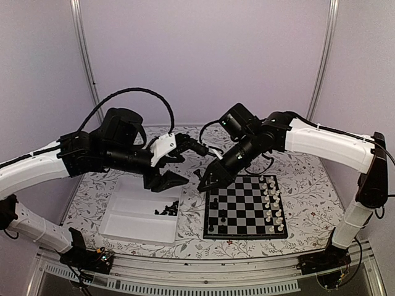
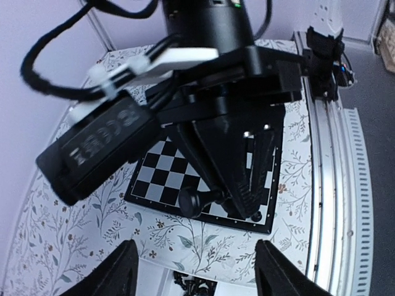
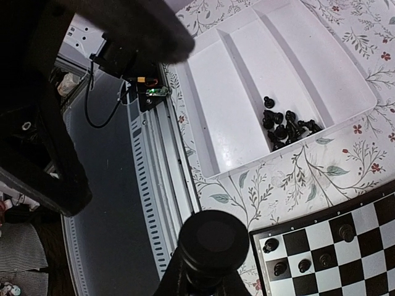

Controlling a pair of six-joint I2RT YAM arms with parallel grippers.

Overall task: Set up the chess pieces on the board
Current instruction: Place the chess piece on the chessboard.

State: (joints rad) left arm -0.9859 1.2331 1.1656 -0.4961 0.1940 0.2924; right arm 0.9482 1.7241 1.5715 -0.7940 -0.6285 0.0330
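The left gripper [image 1: 166, 182] hangs with its jaws spread wide above the white rectangular shallow tray [image 1: 126, 225]. A heap of tiny black plastic chess pieces [image 1: 168, 209] lies at the tray's end nearest the small black-and-white chequered board [image 1: 244, 213]. The right gripper [image 1: 205, 182] is clenched on a single black piece [image 2: 196, 200] over the board's left edge, above the floral tabletop [image 1: 308, 179].
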